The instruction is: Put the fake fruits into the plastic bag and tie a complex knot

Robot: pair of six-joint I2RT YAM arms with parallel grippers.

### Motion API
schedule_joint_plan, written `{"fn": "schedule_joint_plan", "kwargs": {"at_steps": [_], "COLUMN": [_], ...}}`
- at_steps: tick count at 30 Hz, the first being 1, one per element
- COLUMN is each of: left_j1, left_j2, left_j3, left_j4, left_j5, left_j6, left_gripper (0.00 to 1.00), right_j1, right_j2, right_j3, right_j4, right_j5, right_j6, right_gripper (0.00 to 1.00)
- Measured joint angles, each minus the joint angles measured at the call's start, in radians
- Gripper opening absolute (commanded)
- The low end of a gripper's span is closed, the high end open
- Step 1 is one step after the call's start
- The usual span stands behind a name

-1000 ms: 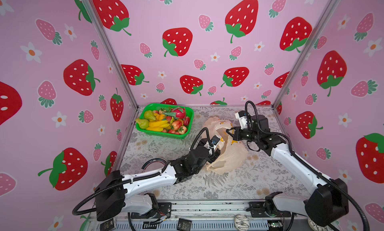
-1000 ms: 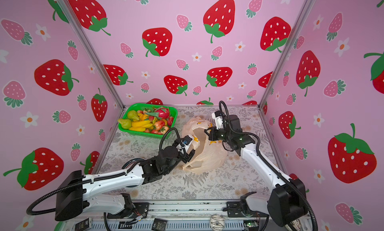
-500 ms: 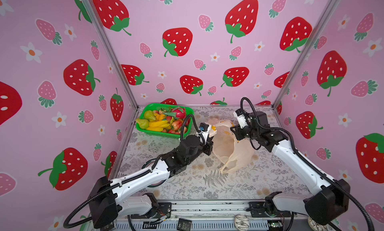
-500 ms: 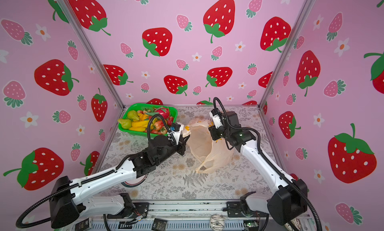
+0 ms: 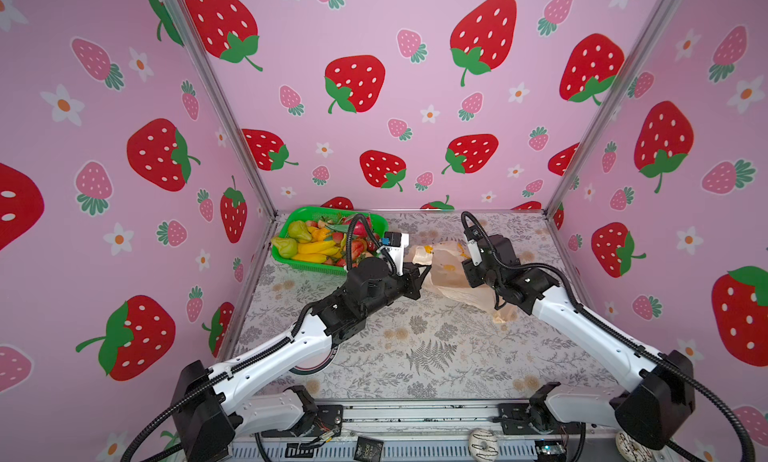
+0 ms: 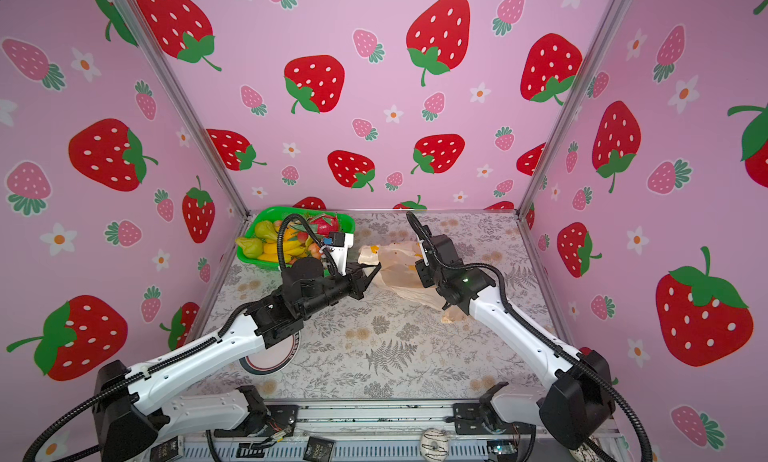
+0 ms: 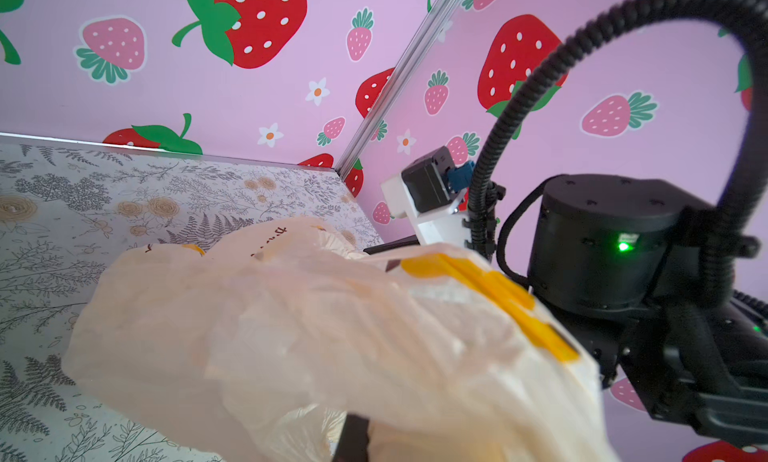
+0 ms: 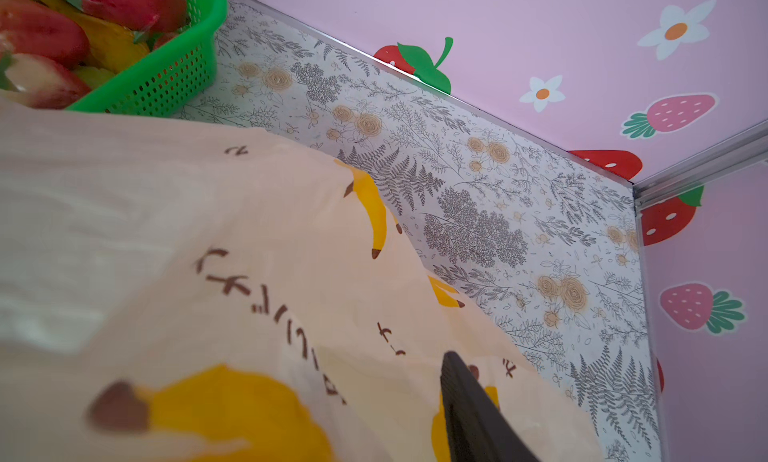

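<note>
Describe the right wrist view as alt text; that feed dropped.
A peach plastic bag printed with yellow bananas and brown text fills the foreground, with one dark tool finger in front of it. Beyond lie the floral table and a corner of the green basket holding fake fruits.

Green mesh basket (image 5: 307,267): seated in the back left corner of the floral-print table (image 5: 436,347); round pink disc with dark rim (image 6: 270,358): flat on the table near its front left corner, partly hidden; white ring with dark stripes (image 5: 482,444): resting on the metal rail (image 5: 415,415) just beyond the front edge; pink strawberry-print walls (image 5: 395,106): enclosing back, left and right edges.
</note>
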Motion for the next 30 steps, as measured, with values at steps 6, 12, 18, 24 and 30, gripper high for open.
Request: {"fn": "schedule_joint_plan", "kwargs": {"at_steps": [6,12,18,24,30], "left_j1": [0.089,0.273,0.352,0.364,0.366], "left_j2": [-0.005,-0.018,0.0,0.066,0.086], "left_j3": [0.0,-0.023,-0.047,-0.047,-0.047], "left_j4": [-0.072,-0.177,-0.222,-0.207,-0.188], "left_j5": [0.045,0.064,0.091,0.115,0.175], "left_j6": [-0.02,-0.017,-0.007,-0.004,-0.002], "left_gripper": [0.0,0.0,0.04,0.41,0.65], "right_j1": [-0.014,-0.166,-0.265,-0.274,-0.322], "right_j2": [-0.008,-0.019,-0.037,-0.037,-0.047], "right_j3": [0.008,0.066,0.061,-0.047,-0.228], "right_j4": [-0.005,-0.079,-0.087,0.06,0.333], "right_j5": [-0.094,-0.357,-0.629,-0.829,-0.872], "right_j6": [-0.014,0.025,0.095,0.27,0.577], "right_gripper": [0.07,0.03,0.03,0.02,0.02]}}
